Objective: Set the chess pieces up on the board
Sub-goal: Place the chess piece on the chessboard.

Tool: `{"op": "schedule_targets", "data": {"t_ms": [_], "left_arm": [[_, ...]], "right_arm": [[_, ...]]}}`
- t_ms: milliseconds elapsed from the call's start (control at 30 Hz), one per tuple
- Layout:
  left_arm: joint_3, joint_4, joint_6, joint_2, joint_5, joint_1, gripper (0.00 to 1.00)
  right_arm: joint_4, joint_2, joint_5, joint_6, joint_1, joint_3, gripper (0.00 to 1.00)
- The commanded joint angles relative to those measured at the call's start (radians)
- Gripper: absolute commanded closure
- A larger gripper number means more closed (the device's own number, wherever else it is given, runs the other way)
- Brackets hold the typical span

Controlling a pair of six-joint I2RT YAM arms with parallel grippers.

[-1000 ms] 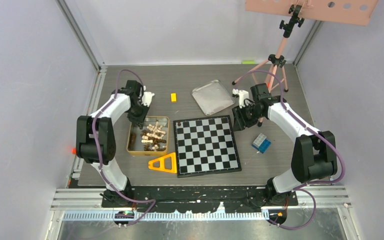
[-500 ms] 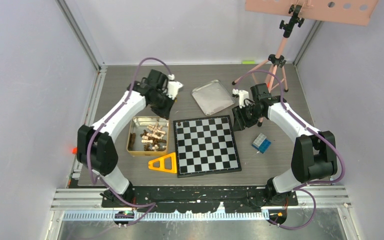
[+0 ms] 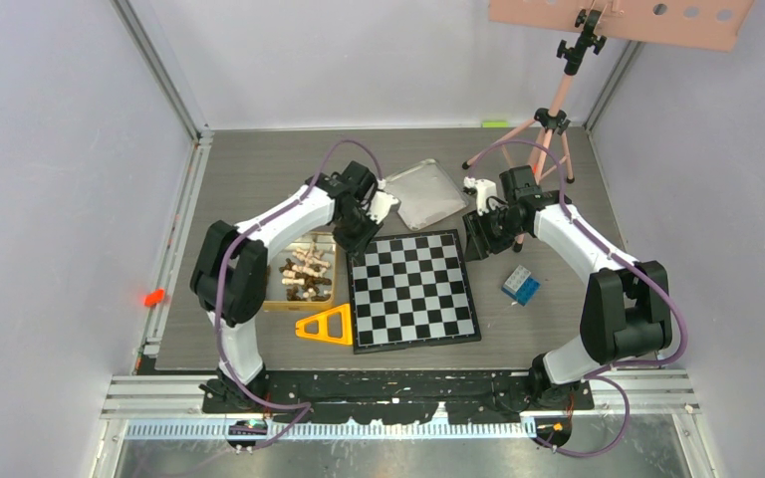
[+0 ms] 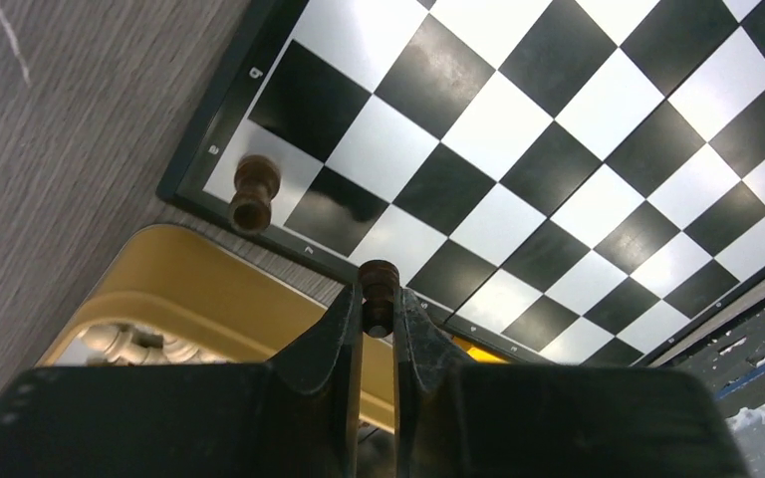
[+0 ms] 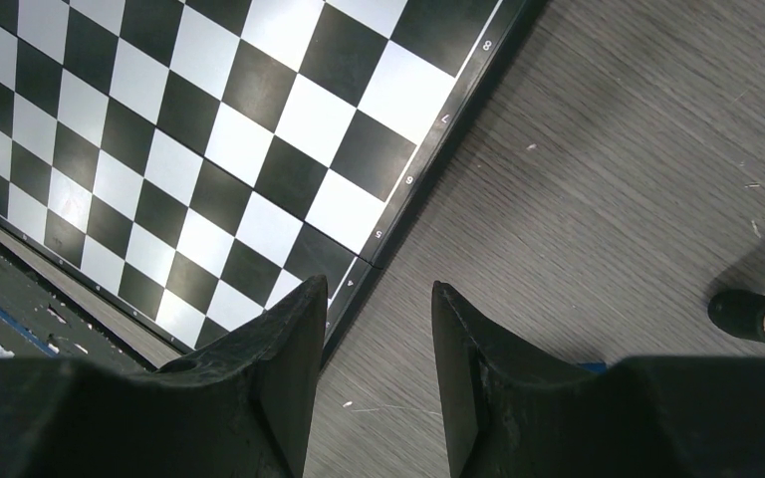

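Numerals 8 to 4 along board [image 5: 259, 149] edge

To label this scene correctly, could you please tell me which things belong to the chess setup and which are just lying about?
Job: board, chess pieces, gold tin, dark piece in left fingers.
Lying about: silver lid, orange triangle, blue cube, tripod.

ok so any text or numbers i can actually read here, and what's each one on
"8", "7", "6", "5", "4": white rank numbers along the black border of the board, right wrist view.
"g": probably a file letter on that border, left wrist view; the neighbouring marks are too small to read.
Top view: nothing legible.
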Motion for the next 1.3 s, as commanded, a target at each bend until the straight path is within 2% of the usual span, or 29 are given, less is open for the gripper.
{"op": "schedule_targets", "data": {"t_ms": [0, 900, 1133, 1200, 1267], "left_arm": [[0.046, 0.037, -0.013, 0.039, -0.006, -0.015, 0.90], [0.083, 0.034, 0.001, 0.117, -0.066, -0.016, 0.87], [0.077, 0.033, 0.002, 0.095, -0.078, -0.017, 0.69], [0.073, 0.035, 0.000, 0.070, -0.080, -0.017, 0.53], [0.066, 0.035, 0.005, 0.034, -0.080, -0.016, 0.45]], "right_arm": [[0.004, -0.008, -0.004, -0.016, -0.008, 0.014, 0.51], [0.001, 0.004, -0.012, -0.018, -0.010, 0.012, 0.51], [-0.003, 0.005, -0.015, -0.018, -0.010, 0.014, 0.51], [-0.002, 0.005, -0.014, -0.019, -0.011, 0.014, 0.51], [-0.004, 0.004, -0.014, -0.019, -0.010, 0.015, 0.51]]}}
